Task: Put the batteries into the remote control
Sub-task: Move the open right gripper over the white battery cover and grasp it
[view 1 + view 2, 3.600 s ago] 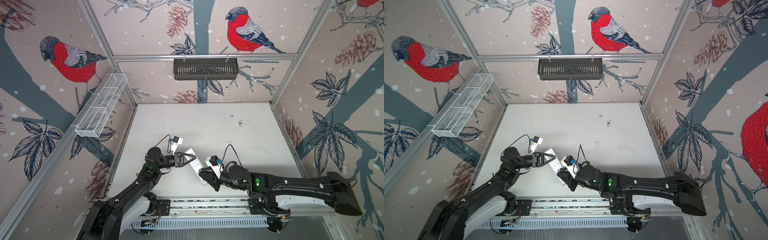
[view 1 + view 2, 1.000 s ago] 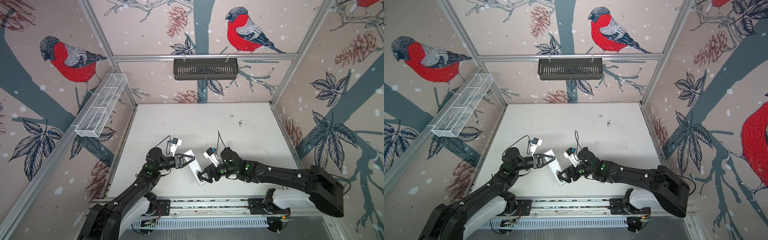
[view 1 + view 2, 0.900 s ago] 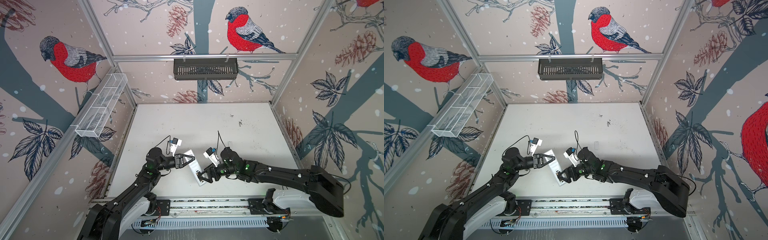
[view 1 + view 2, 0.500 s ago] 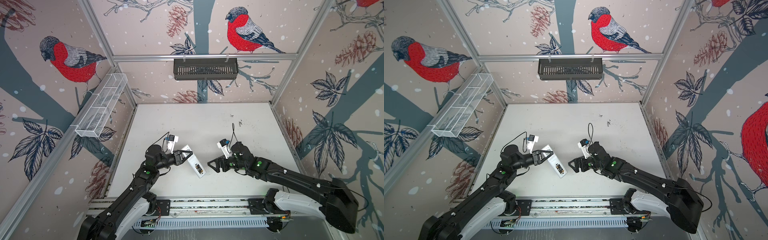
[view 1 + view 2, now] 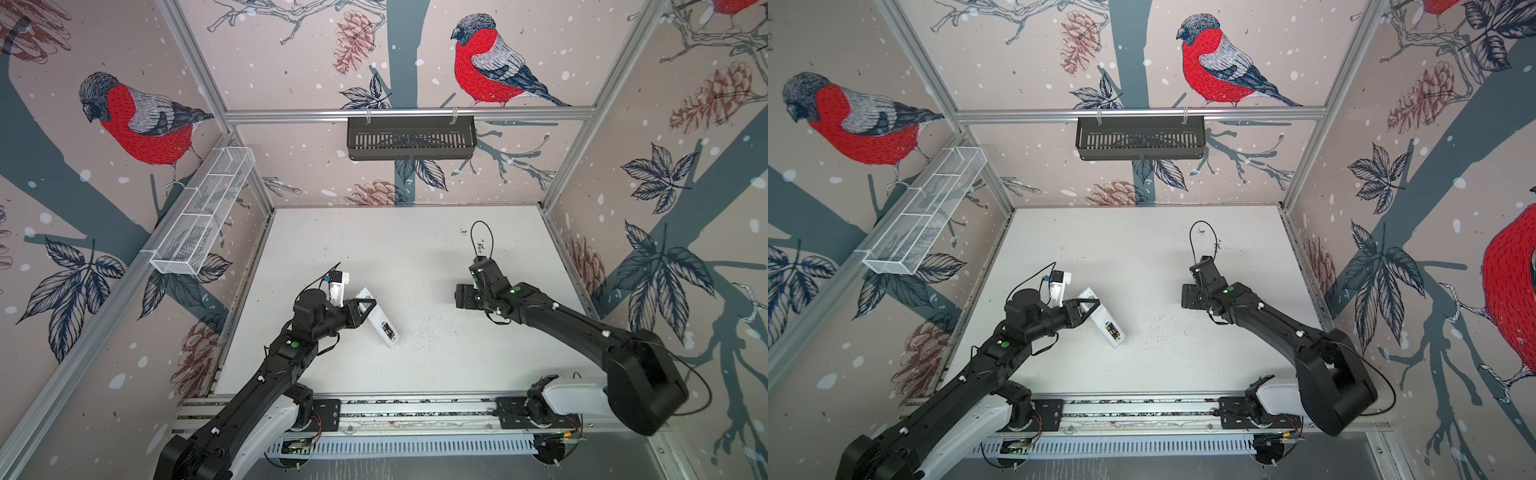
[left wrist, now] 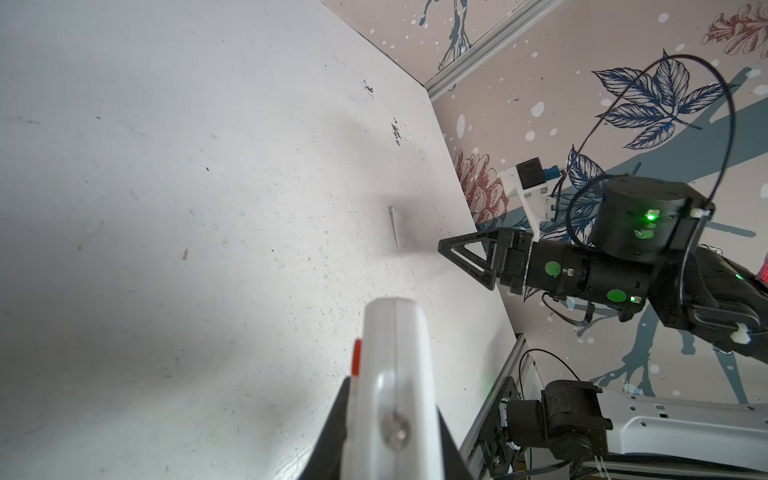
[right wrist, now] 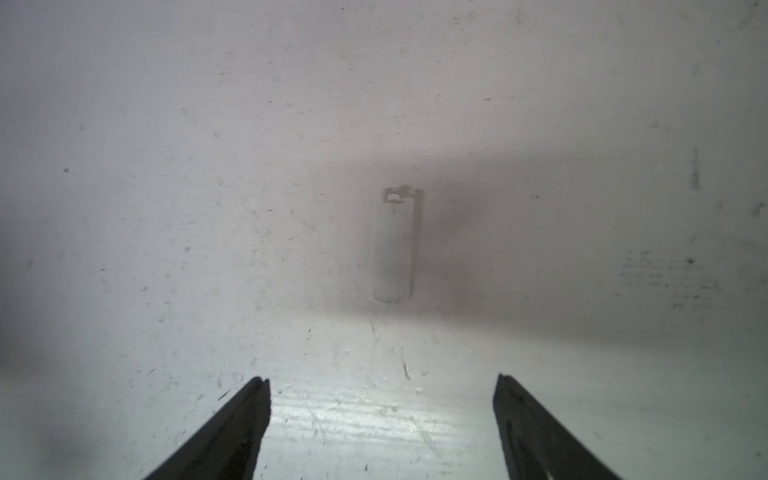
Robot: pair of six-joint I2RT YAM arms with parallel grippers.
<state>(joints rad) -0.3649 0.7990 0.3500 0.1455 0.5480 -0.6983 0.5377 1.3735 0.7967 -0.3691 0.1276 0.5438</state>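
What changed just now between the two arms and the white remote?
The right gripper left the near end of the remote control and swung away to the right; it now hangs open above a small white piece lying on the table. The left gripper kept its hold on the remote control, shifting it only slightly.

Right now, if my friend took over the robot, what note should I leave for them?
Left gripper: shut on one end of the remote control, open slot facing up.
Right gripper: open and empty, hovering over a small white lid that lies on the table. It is probably the battery cover.
Batteries: a dark patch with gold specks shows in the remote's open slot. Likely both are in, but it is too small to be sure.
Done: loading, it seems.
Left: probably pick up the lid and close the slot.
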